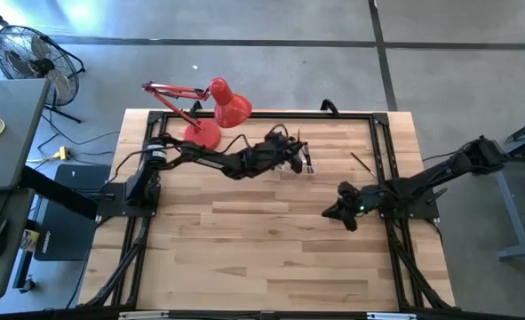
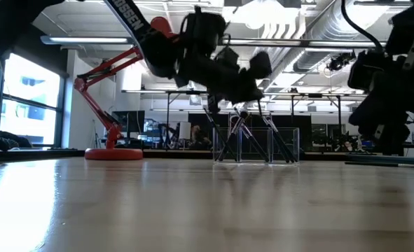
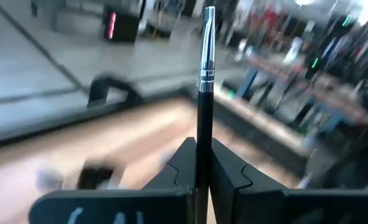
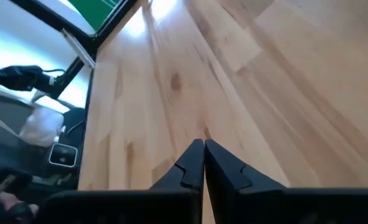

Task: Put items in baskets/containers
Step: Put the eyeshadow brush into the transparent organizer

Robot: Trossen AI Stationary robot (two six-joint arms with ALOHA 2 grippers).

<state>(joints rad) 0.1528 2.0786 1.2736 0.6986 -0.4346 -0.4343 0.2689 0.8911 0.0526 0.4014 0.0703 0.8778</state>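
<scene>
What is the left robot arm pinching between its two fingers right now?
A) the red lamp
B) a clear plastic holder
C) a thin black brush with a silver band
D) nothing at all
C: in the left wrist view the left gripper is shut on a thin black brush with a silver ferrule, standing straight up between its fingers.

Left gripper (image 2: 224, 87) hovers just above the clear holder (image 2: 256, 145), brushes (image 2: 229, 140) leaning inside; red lamp (image 2: 112, 115) stands beside it on the counter (image 2: 192, 203).
</scene>
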